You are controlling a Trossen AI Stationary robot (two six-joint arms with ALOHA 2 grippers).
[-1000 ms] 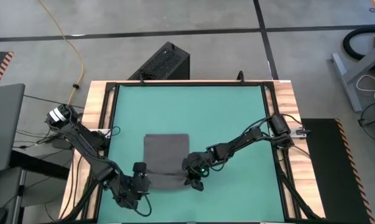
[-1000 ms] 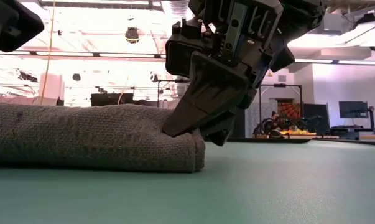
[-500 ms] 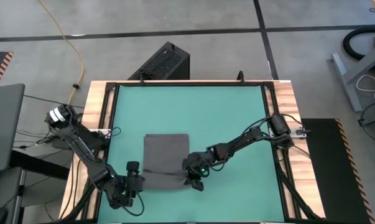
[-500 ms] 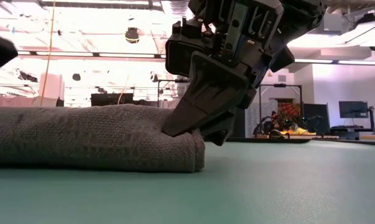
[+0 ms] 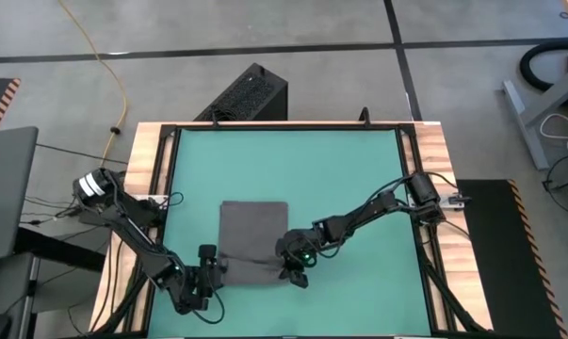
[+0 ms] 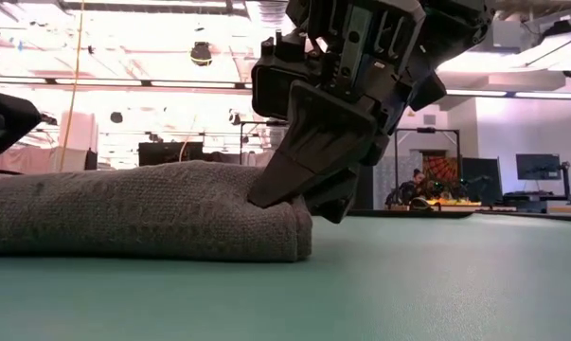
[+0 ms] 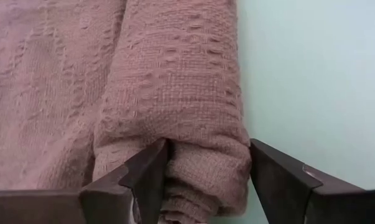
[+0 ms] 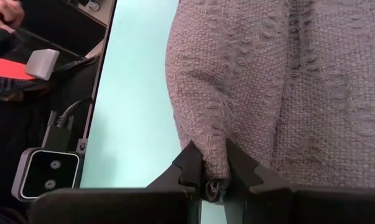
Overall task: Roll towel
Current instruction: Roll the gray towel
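The dark grey towel [image 5: 253, 235] lies on the green table [image 5: 359, 179], its near edge turned up into a thick roll [image 6: 143, 208] that runs left to right. My right gripper [image 8: 215, 171] is shut on the roll's right end. My left gripper [image 7: 209, 177] stands open at the roll's left end [image 7: 199, 168], one finger on each side of it. In the low view it is a dark shape [image 6: 1, 123] just above the cloth at the far left. My left gripper: the finger [image 7: 147, 174] on the side of the flat cloth sits in the crease beside the roll; whether it touches I cannot tell. The other finger is up against the roll's outer side. My right gripper pinches a bunched fold at the roll's right end [image 8: 215, 155] between its two fingers. They slant down onto it from the table's right side [image 6: 299, 189]. The roll rests on the table.
A black frame and wooden rails [image 5: 152, 188] border the green mat. Bare mat lies beyond the towel on the far and right sides. A black box [image 5: 246, 94] sits on the floor behind the table.
My left gripper has come down toward the roll's left end, staying open, and now has that end between its fingers. My right gripper has kept its hold and the towel has stayed in place.
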